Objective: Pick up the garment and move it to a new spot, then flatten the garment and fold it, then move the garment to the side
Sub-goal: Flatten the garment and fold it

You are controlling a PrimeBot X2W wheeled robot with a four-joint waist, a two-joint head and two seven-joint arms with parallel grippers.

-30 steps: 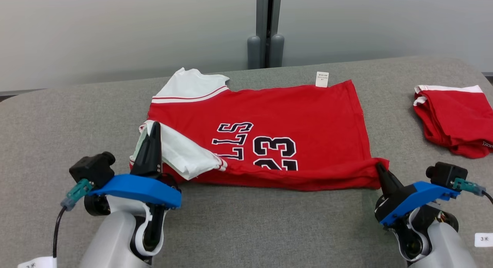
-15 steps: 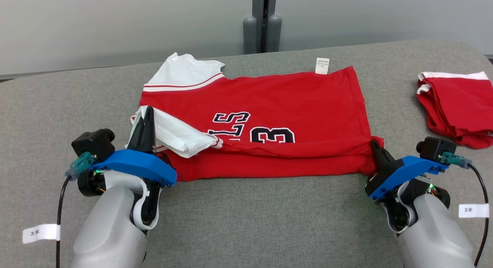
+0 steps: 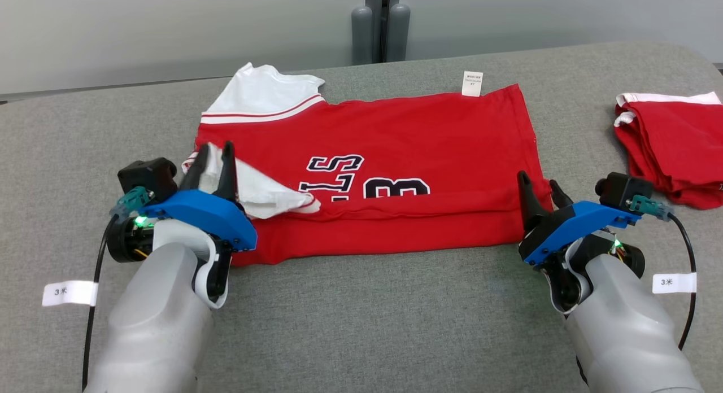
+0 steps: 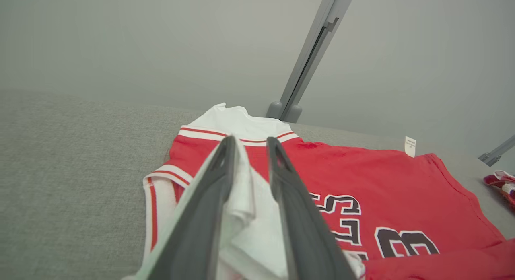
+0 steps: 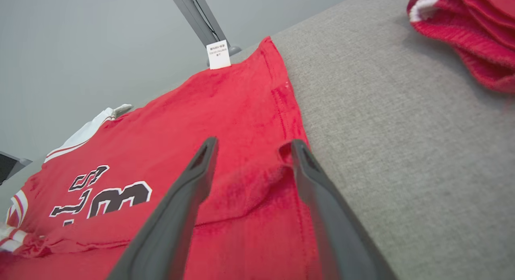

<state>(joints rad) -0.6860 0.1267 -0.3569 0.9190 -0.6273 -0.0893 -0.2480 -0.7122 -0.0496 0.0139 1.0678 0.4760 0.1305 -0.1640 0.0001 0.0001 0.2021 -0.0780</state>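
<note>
Grey woven cloth covers the worktop (image 3: 361,325). Pale grey wall panels (image 3: 169,31) stand behind it, with a dark post (image 3: 379,9) between them and two rounded grey caps at its foot.

Garment (image 3: 406,139): red jersey, white sleeves, black-and-white lettering. It lies flat mid-worktop, with the near edge folded up over the lower lettering. A white label (image 3: 472,83) sticks out at the far edge. A second red garment (image 3: 672,150), folded, sits well apart at the worktop's right edge.

Left arm (image 3: 158,302) comes in from the lower left, forearm low, fingers (image 4: 201,215) pointing away over the jersey's left end. Left jaws are part-open, with the near white sleeve (image 3: 265,192) bunched between them. The cloth lies against one finger; can't tell if the other touches it. Looks slack, not pinched.

Right arm (image 3: 615,319) comes in from the lower right, its fingers (image 5: 177,215) tilted slightly down at the jersey's right end. Right jaws are wide open, straddling the folded corner and gripping nothing.
</note>
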